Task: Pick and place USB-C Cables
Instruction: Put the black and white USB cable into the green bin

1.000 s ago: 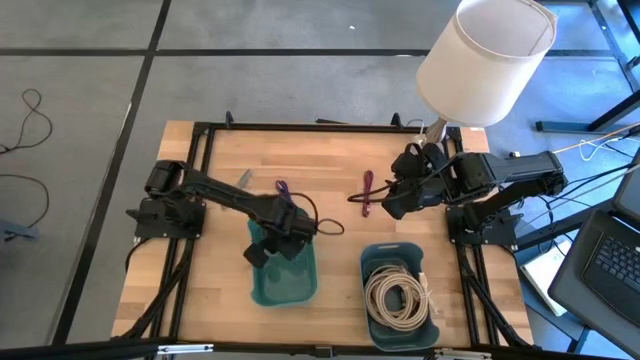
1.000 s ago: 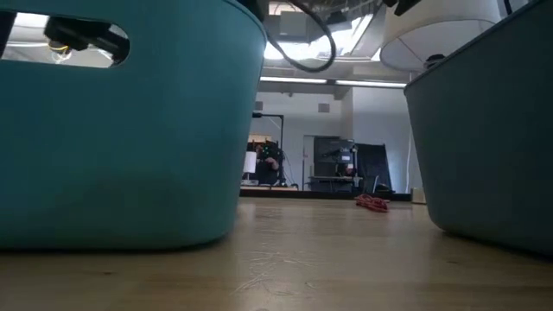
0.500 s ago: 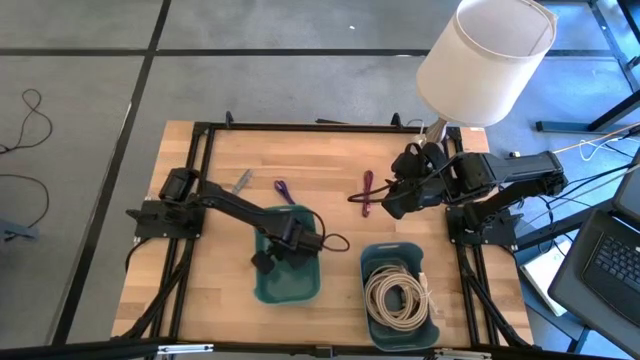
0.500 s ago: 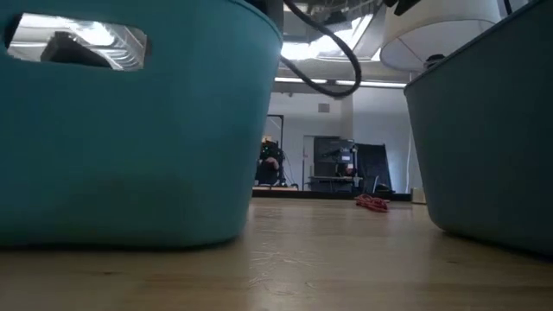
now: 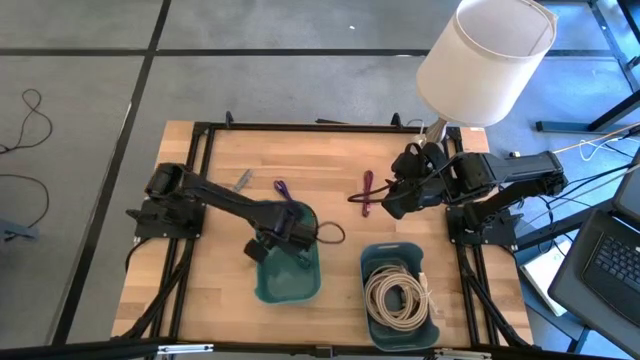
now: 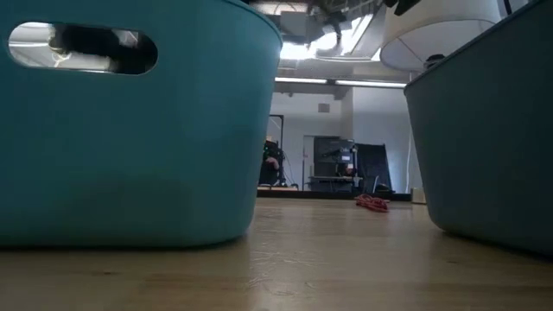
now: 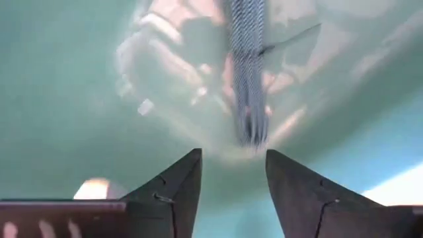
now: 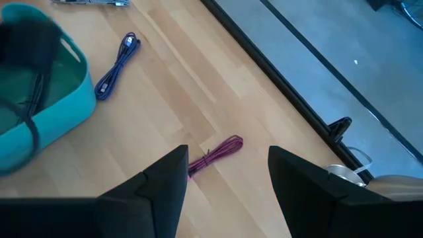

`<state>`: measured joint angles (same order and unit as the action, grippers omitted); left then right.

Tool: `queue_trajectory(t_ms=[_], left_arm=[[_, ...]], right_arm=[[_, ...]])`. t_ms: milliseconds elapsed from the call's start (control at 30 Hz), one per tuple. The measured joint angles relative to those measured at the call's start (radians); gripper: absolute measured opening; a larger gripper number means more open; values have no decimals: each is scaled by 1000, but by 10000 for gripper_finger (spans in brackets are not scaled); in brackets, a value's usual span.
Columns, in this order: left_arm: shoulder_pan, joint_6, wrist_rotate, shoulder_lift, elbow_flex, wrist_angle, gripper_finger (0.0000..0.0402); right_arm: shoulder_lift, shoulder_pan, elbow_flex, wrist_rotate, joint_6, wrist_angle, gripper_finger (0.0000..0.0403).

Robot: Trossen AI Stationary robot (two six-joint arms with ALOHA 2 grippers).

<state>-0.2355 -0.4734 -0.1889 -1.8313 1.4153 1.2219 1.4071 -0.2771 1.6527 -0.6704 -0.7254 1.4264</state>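
Note:
My left gripper (image 5: 284,238) hangs over the left teal tray (image 5: 262,285), fingers pointing down into it. In the left wrist view the left gripper (image 7: 232,173) is open, and a grey braided cable (image 7: 247,59) shows blurred against the tray's floor, beyond the fingertips and apart from them. My right gripper (image 5: 392,203) is open above the table, near a magenta cable (image 8: 215,153) lying flat on the wood. A purple cable (image 5: 283,188) and a grey lead (image 5: 243,180) lie farther left. Cream-white coils (image 5: 398,296) fill the right teal tray (image 5: 372,257).
A black cable loop (image 5: 331,233) sticks out from my left wrist over the tray's right rim. A lamp shade (image 5: 485,55) stands above the far right corner. Bare wood lies between the two trays (image 6: 337,259) and along the far edge.
My left gripper dipped down toward the near edge into the left tray, then came back up a little. The tray slid slightly toward the table's right. The black loop at the wrist rose out of the low view. My right arm kept still.

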Motion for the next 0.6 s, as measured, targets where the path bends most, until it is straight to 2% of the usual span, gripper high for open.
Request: queue_trajectory(t_ms=[133,267,367,433,533,600], left_arm=[[25,117,-21,107,78,108,172],[82,365,-18,269,98,81,168],[182,621,-32,385,78,60,161],[261,800,-90,453,58,104,156],[394,968,-183,527,17,205,149],[487,1046,-209,569,-23,262,146]], right_arm=[[0,0,0,0,-1,3,211],[0,0,0,0,-8,4,211],[0,0,0,-2,-8,6,211],[0,0,0,-3,-7,5,211],[0,0,0,-11,-6,5,211],[0,0,0,-10,-6,4,211]])
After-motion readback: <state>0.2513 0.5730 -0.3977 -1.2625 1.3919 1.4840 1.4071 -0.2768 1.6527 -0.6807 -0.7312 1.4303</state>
